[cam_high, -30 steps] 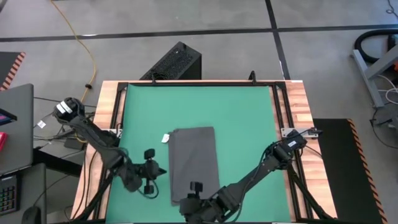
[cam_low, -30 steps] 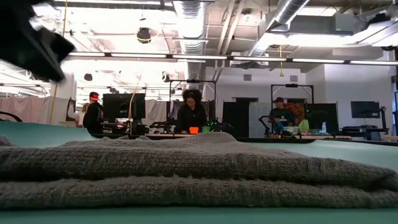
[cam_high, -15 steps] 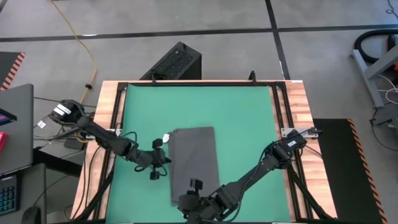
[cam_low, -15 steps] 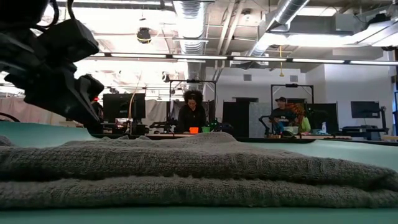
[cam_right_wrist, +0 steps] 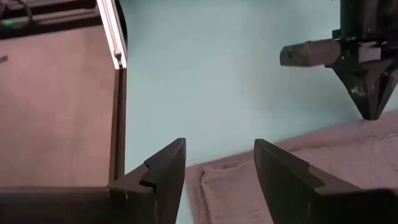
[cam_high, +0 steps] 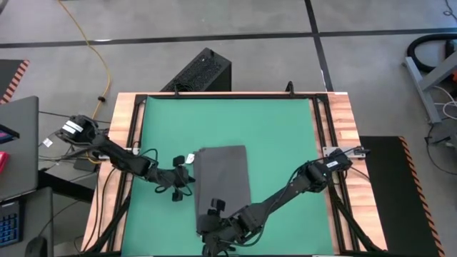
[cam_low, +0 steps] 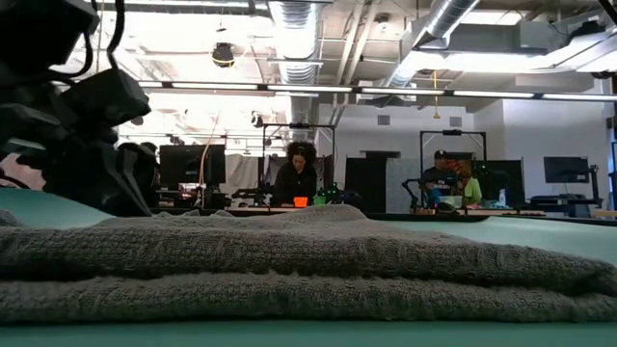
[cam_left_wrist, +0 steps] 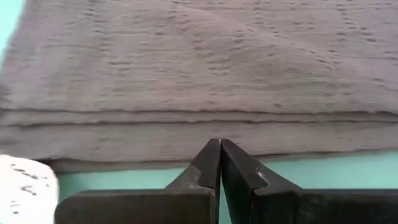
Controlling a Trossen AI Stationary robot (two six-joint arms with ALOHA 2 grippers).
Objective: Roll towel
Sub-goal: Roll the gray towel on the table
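Observation:
The dark grey towel [cam_high: 223, 187] lies folded into a broad rectangle on the green mat [cam_high: 285, 128], with its white tag [cam_high: 191, 158] at the far left corner. In the low view the towel [cam_low: 308, 270] shows as stacked layers. My left gripper [cam_high: 187, 178] is shut, its fingertips [cam_left_wrist: 219, 144] at the towel's left folded edge [cam_left_wrist: 205, 124]. My right gripper [cam_high: 208, 227] is open over the towel's near left corner [cam_right_wrist: 242, 180], one finger on either side of it. My left gripper's shut fingertips come slanting down from the table's left side at the towel's left folded edge [cam_left_wrist: 186, 152], about midway along it. I cannot tell whether they touch the cloth.
The mat has bare green room to the right of the towel and beyond it. Wooden borders with black rails [cam_high: 325, 121] frame the mat. A black box [cam_high: 200, 71] stands on the floor beyond the far edge. People stand far off in the room [cam_low: 297, 173].
My left gripper has gone from the mat's near left toward the far edge, up to the towel's left edge, and turned to point at it. My right gripper has shifted a little toward the far edge, over the towel's near end. The towel has stayed still.

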